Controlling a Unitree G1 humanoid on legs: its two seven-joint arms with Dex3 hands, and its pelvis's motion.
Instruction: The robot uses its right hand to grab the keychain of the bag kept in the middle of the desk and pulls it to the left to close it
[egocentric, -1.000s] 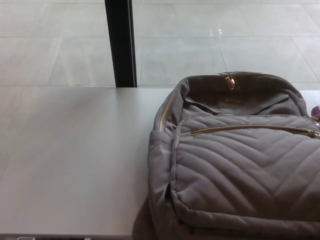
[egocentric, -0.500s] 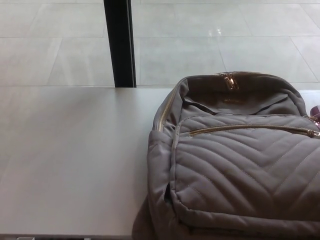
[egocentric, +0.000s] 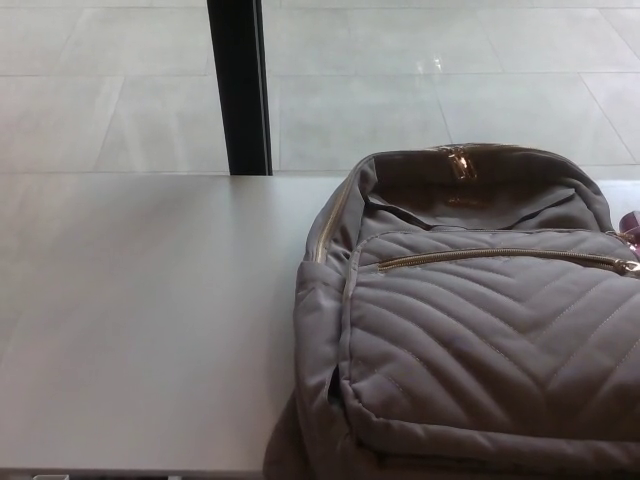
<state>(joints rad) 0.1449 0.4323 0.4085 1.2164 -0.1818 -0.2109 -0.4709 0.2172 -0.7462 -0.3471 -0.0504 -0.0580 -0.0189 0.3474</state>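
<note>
Pale tiled floor (egocentric: 400, 90) behind, black post (egocentric: 238, 85), grey tabletop (egocentric: 150, 320), quilted taupe bag (egocentric: 480, 330) lying on its right part, top sagging in, gold zip pull (egocentric: 460, 163) at far middle, pink keychain (egocentric: 631, 222) at bag's right edge, neither hand in view.

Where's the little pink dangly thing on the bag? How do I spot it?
Find the big grey-brown quilted backpack lying on the right of the white desk. Follow the gold zipper across its front pocket to its right end. Just above that end, at the picture's edge, peeks the keychain, the only pink thing there.
</note>
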